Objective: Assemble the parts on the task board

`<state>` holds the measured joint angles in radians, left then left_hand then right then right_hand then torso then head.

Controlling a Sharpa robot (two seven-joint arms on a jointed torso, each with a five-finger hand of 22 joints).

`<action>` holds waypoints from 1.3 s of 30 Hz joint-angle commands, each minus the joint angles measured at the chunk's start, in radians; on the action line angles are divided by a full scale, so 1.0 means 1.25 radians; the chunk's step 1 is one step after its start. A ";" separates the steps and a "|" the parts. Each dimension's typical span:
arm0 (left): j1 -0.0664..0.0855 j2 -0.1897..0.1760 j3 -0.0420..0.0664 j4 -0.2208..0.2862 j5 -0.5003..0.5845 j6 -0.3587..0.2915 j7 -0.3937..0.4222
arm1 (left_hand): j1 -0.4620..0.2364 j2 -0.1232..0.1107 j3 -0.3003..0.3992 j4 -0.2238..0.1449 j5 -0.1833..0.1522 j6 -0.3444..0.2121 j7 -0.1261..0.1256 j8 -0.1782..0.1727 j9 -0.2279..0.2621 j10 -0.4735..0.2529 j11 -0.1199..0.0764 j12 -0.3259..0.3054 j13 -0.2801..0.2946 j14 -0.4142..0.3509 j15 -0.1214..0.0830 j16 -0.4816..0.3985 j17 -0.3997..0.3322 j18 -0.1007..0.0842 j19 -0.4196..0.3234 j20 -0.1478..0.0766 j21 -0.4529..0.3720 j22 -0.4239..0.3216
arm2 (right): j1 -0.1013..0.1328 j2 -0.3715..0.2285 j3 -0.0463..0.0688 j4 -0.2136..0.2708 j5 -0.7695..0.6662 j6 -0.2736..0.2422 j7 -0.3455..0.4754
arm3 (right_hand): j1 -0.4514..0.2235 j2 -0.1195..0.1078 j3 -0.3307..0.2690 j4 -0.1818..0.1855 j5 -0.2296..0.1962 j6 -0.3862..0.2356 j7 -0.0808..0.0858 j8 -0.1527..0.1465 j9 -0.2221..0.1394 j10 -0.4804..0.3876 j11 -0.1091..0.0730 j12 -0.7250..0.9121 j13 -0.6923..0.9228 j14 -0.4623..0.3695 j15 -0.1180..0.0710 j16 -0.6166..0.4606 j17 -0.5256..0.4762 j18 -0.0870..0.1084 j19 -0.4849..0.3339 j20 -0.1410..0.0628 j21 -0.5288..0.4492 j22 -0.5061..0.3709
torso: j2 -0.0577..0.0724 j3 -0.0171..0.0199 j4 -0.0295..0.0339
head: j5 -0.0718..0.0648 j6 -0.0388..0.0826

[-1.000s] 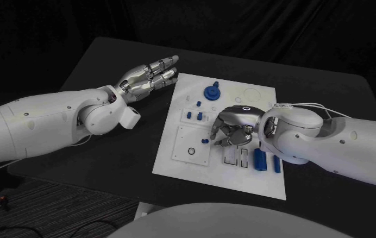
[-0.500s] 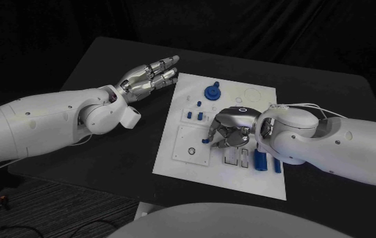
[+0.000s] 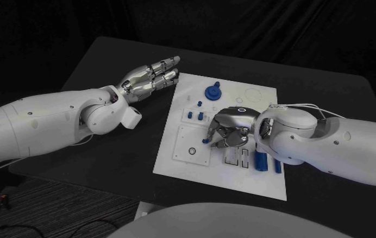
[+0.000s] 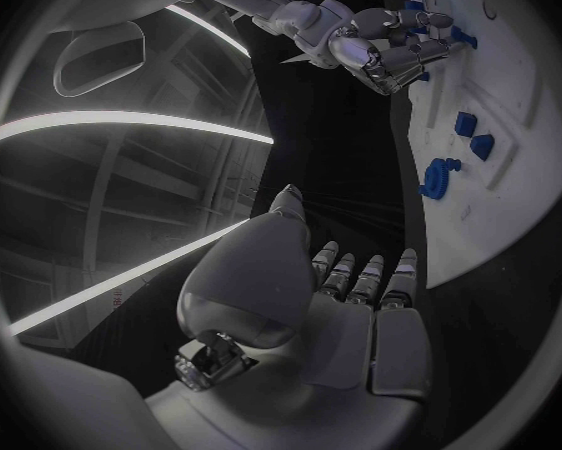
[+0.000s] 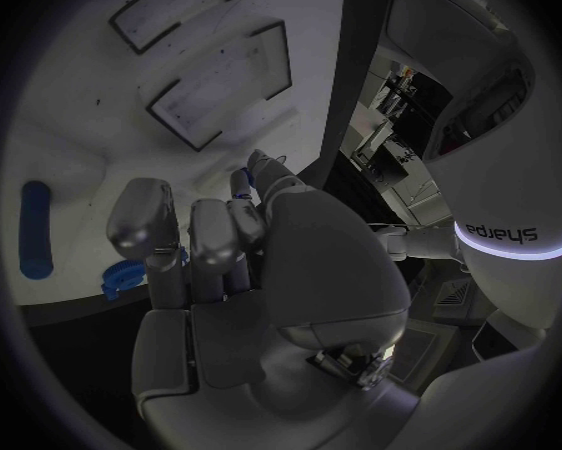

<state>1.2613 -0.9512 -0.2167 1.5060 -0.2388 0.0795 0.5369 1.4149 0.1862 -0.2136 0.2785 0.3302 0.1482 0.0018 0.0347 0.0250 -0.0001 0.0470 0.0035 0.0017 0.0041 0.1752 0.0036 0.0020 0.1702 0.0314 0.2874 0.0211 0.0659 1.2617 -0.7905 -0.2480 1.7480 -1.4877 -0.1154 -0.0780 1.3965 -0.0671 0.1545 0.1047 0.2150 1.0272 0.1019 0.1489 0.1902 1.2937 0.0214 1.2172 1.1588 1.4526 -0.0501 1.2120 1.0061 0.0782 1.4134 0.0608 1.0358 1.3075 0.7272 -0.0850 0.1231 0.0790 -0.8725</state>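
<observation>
The white task board (image 3: 182, 164) lies mid-table, also seen from the left wrist (image 4: 506, 200). My right hand (image 3: 229, 129) is low over its middle with fingers curled in, the fingertips near a small blue part (image 3: 207, 139) on the board. On the board's far side a blue knob (image 3: 212, 92) stands, with small blue pieces (image 3: 200, 116) closer in. Two long blue bars (image 3: 261, 159) lie beside my right wrist. My left hand (image 3: 149, 77) hovers flat and empty off the board's far left corner, fingers straight (image 4: 356, 280).
A black ring (image 3: 192, 151) sits in a square plate on the board's near left. Rectangular recesses (image 5: 225, 85) open ahead of my right hand. The black table (image 3: 102, 156) surrounds the board; its near edge runs just below the board.
My right hand has crept slightly left across the board toward the small blue part. The left hand has not moved.
</observation>
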 commanded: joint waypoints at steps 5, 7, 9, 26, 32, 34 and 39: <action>-0.003 0.002 0.001 0.000 0.005 0.010 0.010 | 0.009 0.002 -0.005 0.000 -0.003 -0.002 -0.002 0.004 0.000 0.000 0.004 -0.003 -0.001 -0.002 0.004 -0.002 -0.001 0.007 0.006 0.002 0.005 0.001 | -0.002 0.005 0.000 -0.002 -0.005 -0.020 -0.001 | -0.001 0.010 -0.001 0.001 -0.002 0.006 0.000 0.005 0.002 0.002 -0.001 0.005 0.002 0.002 0.000 0.002 0.002 0.014 0.001 -0.002 -0.004 0.109 | 0.000 0.0004 -0.0002 | 0.000 0.000; -0.003 0.003 0.001 0.000 0.005 0.010 0.010 | 0.009 0.002 -0.005 0.000 -0.003 -0.002 -0.002 0.004 0.000 0.000 0.004 -0.003 -0.001 -0.002 0.004 -0.002 -0.001 0.007 0.006 0.002 0.005 0.001 | -0.002 0.007 0.000 -0.003 -0.005 -0.026 -0.001 | -0.003 0.011 -0.001 0.001 -0.002 0.006 0.000 0.006 0.003 0.002 -0.001 0.005 0.002 0.002 0.000 0.002 0.002 0.014 0.001 -0.002 -0.004 0.109 | 0.000 0.0003 -0.0002 | 0.000 0.000; -0.004 0.003 0.001 0.000 0.005 0.011 0.010 | 0.009 0.002 -0.005 0.000 -0.003 -0.002 -0.002 0.004 0.000 0.000 0.004 -0.003 -0.001 -0.002 0.004 -0.002 -0.001 0.007 0.006 0.002 0.005 0.001 | -0.002 0.009 0.000 -0.004 -0.005 -0.031 -0.002 | -0.008 0.011 -0.003 0.005 -0.004 0.005 0.000 0.007 0.005 0.003 -0.001 0.008 0.005 0.003 0.000 0.004 0.005 0.014 0.002 -0.002 -0.003 0.109 | 0.000 0.0003 -0.0003 | 0.000 0.000; -0.006 0.000 0.001 0.002 0.005 0.011 0.008 | 0.011 0.001 -0.006 0.000 -0.004 -0.001 -0.002 0.004 0.000 0.000 0.004 -0.003 -0.001 -0.002 0.005 -0.002 -0.001 0.007 0.007 0.002 0.005 0.001 | -0.002 0.004 0.000 -0.006 -0.007 -0.063 -0.028 | -0.033 0.009 -0.019 0.019 -0.024 -0.003 -0.001 0.011 0.015 0.002 -0.001 0.009 0.008 0.003 0.000 0.002 0.002 0.015 0.001 -0.002 -0.009 0.108 | -0.001 0.0002 0.0002 | 0.000 0.000; -0.006 -0.004 0.001 0.004 0.005 0.009 0.007 | 0.012 0.001 -0.006 -0.001 -0.003 0.000 -0.001 0.005 0.001 0.000 0.004 -0.003 -0.001 -0.001 0.006 -0.001 -0.001 0.006 0.007 0.002 0.005 0.001 | 0.002 -0.030 0.000 0.009 -0.029 -0.106 -0.027 | -0.035 0.005 -0.023 0.019 -0.030 -0.003 -0.001 0.014 0.018 0.004 -0.002 0.011 0.010 0.004 0.000 0.004 0.005 0.014 0.003 -0.002 -0.005 0.109 | -0.001 0.0001 -0.0006 | -0.003 0.000; -0.006 -0.006 0.001 0.004 0.005 0.008 0.007 | 0.012 0.001 -0.006 -0.001 -0.003 0.000 -0.001 0.005 0.001 0.000 0.004 -0.003 -0.001 -0.001 0.006 -0.001 -0.001 0.006 0.007 0.002 0.005 0.001 | 0.007 -0.045 0.000 0.017 -0.033 -0.125 -0.026 | -0.036 0.004 -0.024 0.019 -0.031 -0.004 -0.001 0.014 0.019 0.004 -0.002 0.012 0.011 0.005 0.000 0.005 0.007 0.014 0.004 -0.002 -0.003 0.109 | -0.001 0.0002 -0.0009 | -0.004 0.000; -0.006 -0.007 0.001 0.003 0.005 0.007 0.007 | 0.013 0.001 -0.007 -0.001 -0.003 0.000 0.000 0.005 0.001 0.000 0.004 -0.003 -0.001 -0.001 0.006 -0.001 0.000 0.006 0.007 0.002 0.005 0.002 | 0.025 -0.080 0.000 0.039 -0.047 -0.177 -0.020 | -0.024 0.004 -0.022 0.014 -0.025 -0.013 -0.001 0.013 0.022 -0.030 -0.002 -0.034 -0.036 0.007 -0.001 0.007 0.009 0.013 0.006 -0.003 0.001 0.110 | -0.002 0.0011 -0.0022 | -0.010 0.000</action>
<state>1.2550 -0.9604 -0.2168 1.5078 -0.2387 0.0824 0.5348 1.4225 0.1860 -0.2162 0.2758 0.3302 0.1482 0.0018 0.0348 0.0249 -0.0001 0.0468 0.0035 0.0012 0.0040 0.1751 0.0036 0.0027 0.1702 0.0351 0.2910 0.0211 0.0672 1.2879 -0.8853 -0.2483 1.7875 -1.5159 -0.2489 -0.0934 1.3577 -0.0605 0.1281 0.1255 0.1810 1.0192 0.1023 0.1626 0.2174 1.2655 0.0189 1.1869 1.1254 1.4526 -0.0501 1.2165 1.0168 0.0782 1.4170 0.0572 1.0339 1.3081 0.7252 -0.0846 0.1217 0.0693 -0.8725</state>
